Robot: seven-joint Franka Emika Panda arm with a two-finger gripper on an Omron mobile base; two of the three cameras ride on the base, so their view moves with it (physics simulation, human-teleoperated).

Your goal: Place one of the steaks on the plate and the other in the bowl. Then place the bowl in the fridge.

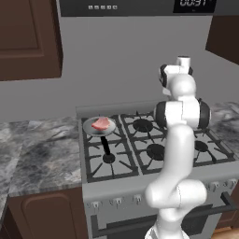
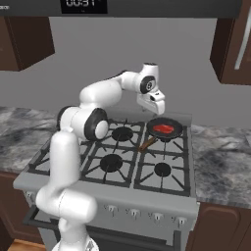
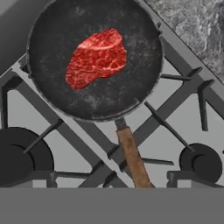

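Probably soft and slick, the deep red steak [image 3: 97, 58] lies at twelve o'clock, in the dark pan [image 3: 52, 26]; pinch its thick middle. I cannot tell the gripper's [image 2: 158, 107] spread.

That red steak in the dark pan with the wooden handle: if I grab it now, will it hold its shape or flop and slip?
The steak lies thin and flat in the dark pan, so it will probably droop at its free edges once lifted. Its raw, marbled surface looks moist, so it may slip between the fingers. The pan rests loose on the stove grate, so a downward push might shift it.
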